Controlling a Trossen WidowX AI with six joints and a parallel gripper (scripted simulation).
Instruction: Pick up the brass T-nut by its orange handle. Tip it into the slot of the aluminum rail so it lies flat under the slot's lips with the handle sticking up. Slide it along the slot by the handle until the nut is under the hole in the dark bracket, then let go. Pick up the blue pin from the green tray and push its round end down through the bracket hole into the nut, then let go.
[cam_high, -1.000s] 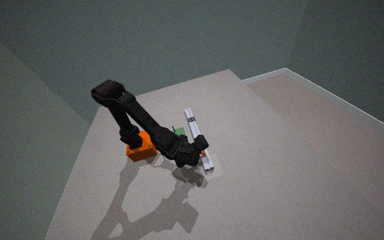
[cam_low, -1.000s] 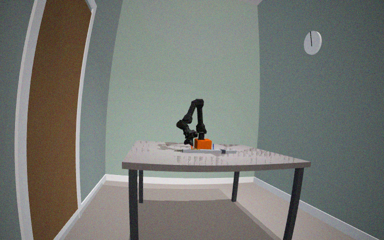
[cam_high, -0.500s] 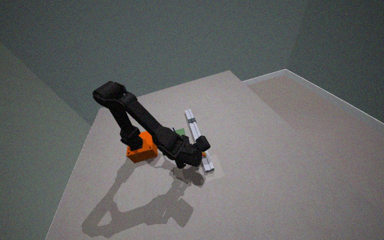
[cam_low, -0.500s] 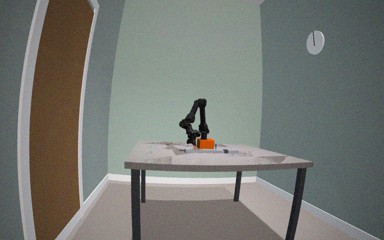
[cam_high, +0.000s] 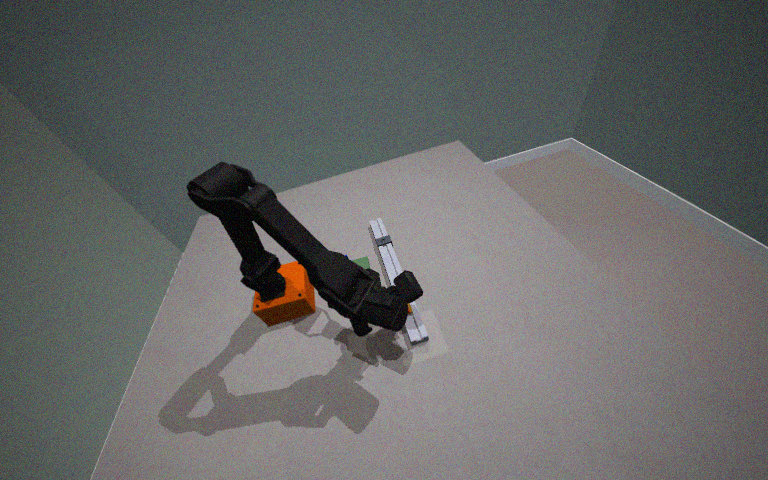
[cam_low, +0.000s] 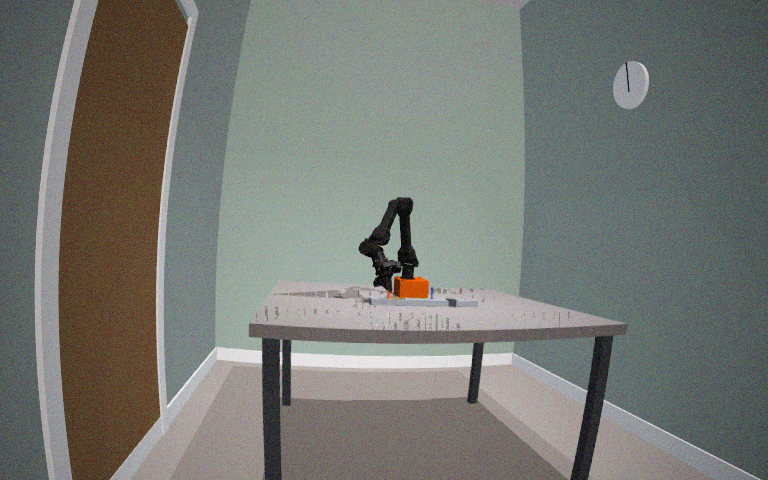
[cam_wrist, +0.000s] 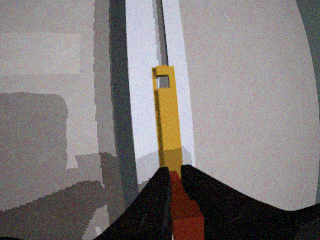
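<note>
My gripper (cam_wrist: 174, 174) (cam_low: 387, 288) is shut on the orange handle (cam_wrist: 188, 220) of the brass T-nut. The T-nut (cam_wrist: 170, 120) points along the slot of the aluminum rail (cam_wrist: 140, 75) (cam_high: 387, 260) (cam_low: 419, 302), over its near part. Its holed far end covers the slot and looks above the lips; its depth is unclear. In the top view the arm hides the fingers. The dark bracket (cam_high: 384, 241) (cam_low: 451, 302) crosses the rail near its far end. The blue pin (cam_low: 432, 292) stands upright; the green tray (cam_high: 361, 262) shows partly behind the arm.
The orange arm base (cam_high: 283, 311) (cam_low: 411, 287) stands beside the rail, with the tray between them. A pale patch (cam_high: 436, 339) lies under the rail's near end on the table (cam_high: 538, 339). The arm's shadow falls across the table.
</note>
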